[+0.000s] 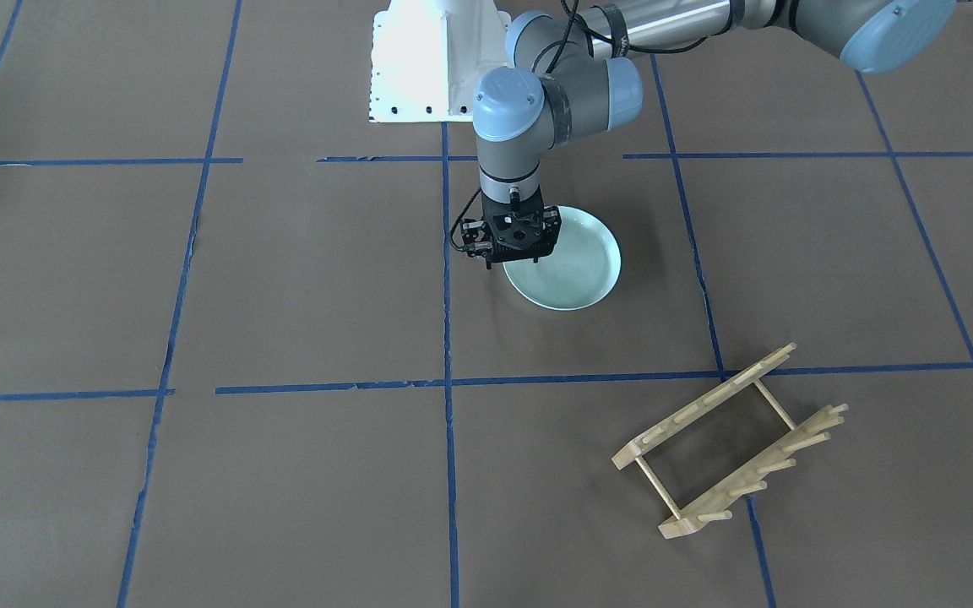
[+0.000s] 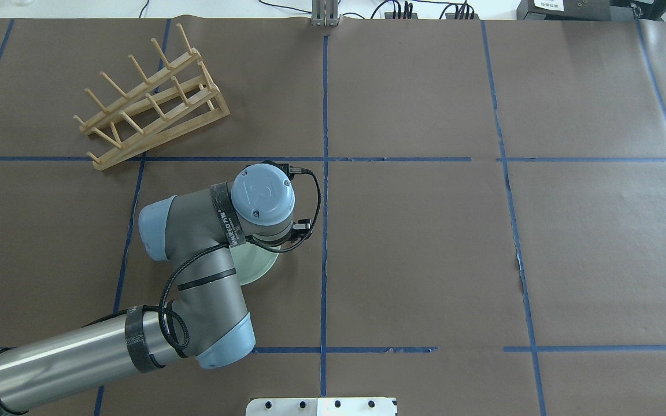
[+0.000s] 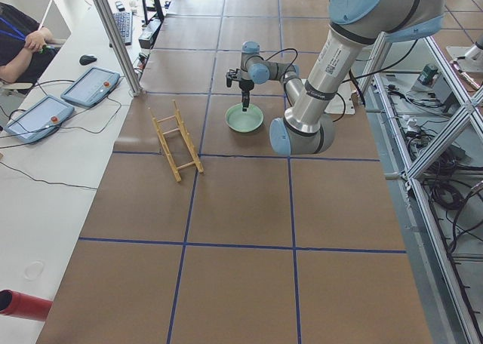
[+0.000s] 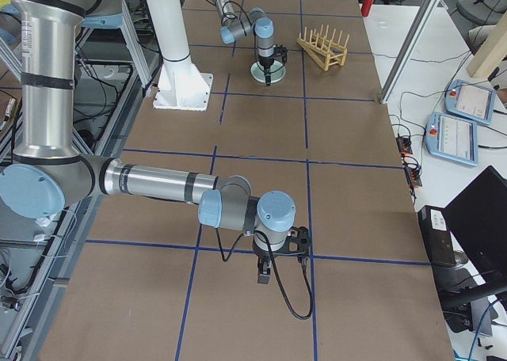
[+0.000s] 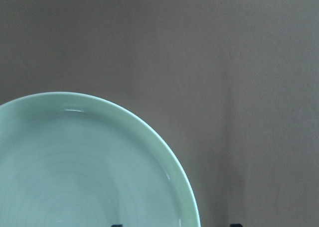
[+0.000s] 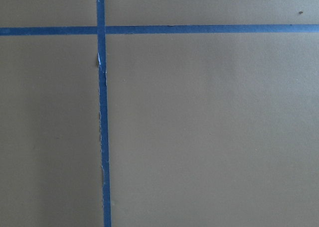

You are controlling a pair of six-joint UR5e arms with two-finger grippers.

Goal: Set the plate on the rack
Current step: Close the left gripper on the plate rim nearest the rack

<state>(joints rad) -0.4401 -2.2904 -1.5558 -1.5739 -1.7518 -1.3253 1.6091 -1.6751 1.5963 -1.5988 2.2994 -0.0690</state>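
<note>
The pale mint-green plate (image 1: 575,270) lies flat on the brown table near the robot's base; it also shows in the left wrist view (image 5: 75,172). My left gripper (image 1: 510,257) points straight down over the plate's edge nearest the table's middle line. It is open, and two dark fingertips (image 5: 234,225) at the bottom of the wrist view straddle the rim. In the overhead view the left wrist hides most of the plate (image 2: 258,263). The wooden rack (image 1: 723,443) stands empty. My right gripper (image 4: 264,278) hangs over bare table; it is open.
Blue tape lines (image 1: 444,380) divide the brown table into squares. The white robot base (image 1: 427,67) stands just behind the plate. Two tablets (image 3: 90,87) lie on the side bench beyond the rack's side of the table.
</note>
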